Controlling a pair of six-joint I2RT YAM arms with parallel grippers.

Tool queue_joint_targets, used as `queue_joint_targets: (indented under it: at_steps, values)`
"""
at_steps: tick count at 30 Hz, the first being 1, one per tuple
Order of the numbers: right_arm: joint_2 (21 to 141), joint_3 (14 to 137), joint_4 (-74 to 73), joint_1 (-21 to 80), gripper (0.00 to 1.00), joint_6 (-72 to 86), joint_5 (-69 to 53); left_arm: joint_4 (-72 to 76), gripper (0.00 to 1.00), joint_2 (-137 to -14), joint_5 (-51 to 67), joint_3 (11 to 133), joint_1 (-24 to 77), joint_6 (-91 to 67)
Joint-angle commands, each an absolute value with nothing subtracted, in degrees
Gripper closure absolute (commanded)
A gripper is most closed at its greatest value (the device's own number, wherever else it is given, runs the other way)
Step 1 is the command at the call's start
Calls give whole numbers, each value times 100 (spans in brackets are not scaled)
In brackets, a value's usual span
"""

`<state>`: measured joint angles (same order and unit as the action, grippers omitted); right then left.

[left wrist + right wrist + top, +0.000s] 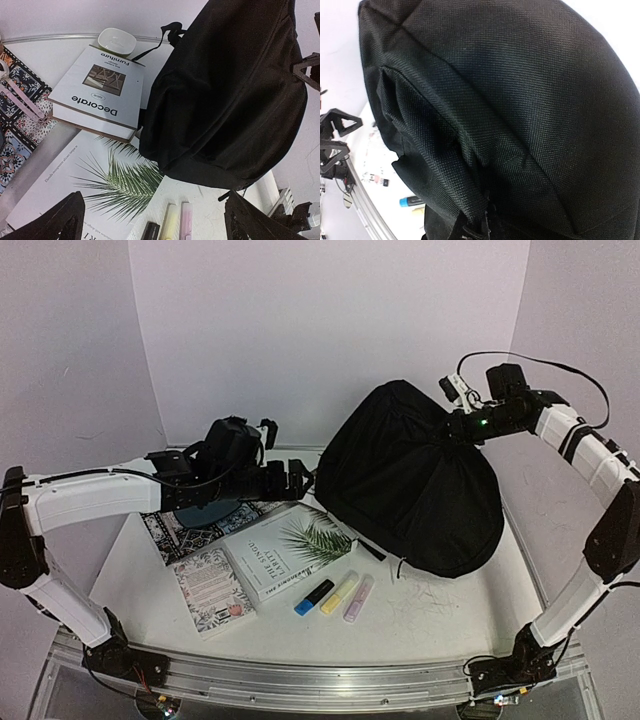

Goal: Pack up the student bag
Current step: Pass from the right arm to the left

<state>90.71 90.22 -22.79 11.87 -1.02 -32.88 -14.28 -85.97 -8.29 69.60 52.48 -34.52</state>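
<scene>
On table [430,620], student bag [410,480], black, bulging

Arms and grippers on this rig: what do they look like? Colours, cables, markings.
Left arm and right arm: white link shells, black joints. A thin black cable runs along the left one. The right has a black band, a looping black cable and a green LED. Left gripper is black, with triangular open-frame fingertips. Right gripper is black. No legible markings.

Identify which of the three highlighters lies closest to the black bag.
The pink highlighter, rightmost in the row; the yellow one and blue one lie farther left.
</scene>
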Motion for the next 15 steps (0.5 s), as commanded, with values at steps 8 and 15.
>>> queue_joint_targets:
  at_steps: [8, 15]
  values:
    - [9148, 9565, -1870, 2036, 100, -976, -4422, -1693, 0, -8326, -782, 7508, 5220, -2946]
    - [9401, 9707, -1855, 2365, 100, -1273, -4689, -1873, 0, -8360, -868, 7587, 5168, -2927]
